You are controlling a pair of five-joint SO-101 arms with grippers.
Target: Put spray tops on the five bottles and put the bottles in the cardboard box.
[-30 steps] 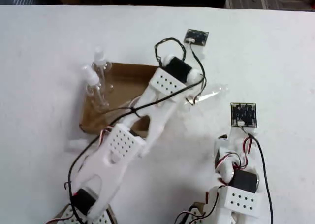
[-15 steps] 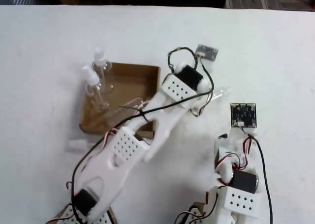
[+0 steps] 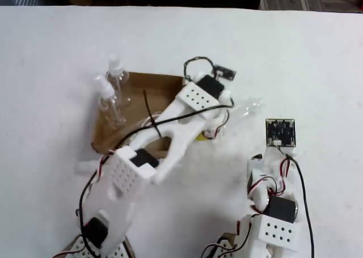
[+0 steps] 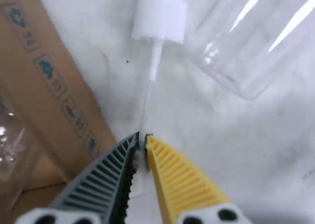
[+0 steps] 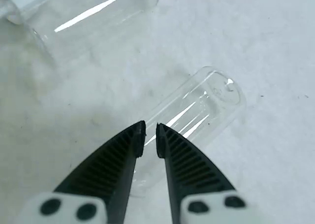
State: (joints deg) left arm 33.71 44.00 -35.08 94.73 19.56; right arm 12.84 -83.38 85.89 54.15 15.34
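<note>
Cardboard box (image 3: 161, 83): under the left arm, two capped bottles (image 3: 108, 99) upright inside | loose bottle (image 4: 246, 42): on its side just beside the spray head, oblique to it, mouth end unclear | spray top (image 4: 160, 15): head points away from left gripper (image 4: 143, 147), long axis in line with the jaws | dip tube (image 4: 150, 81): tip pinched between closed jaws | right gripper (image 5: 146, 138): nearly closed, empty, farther off.
</note>
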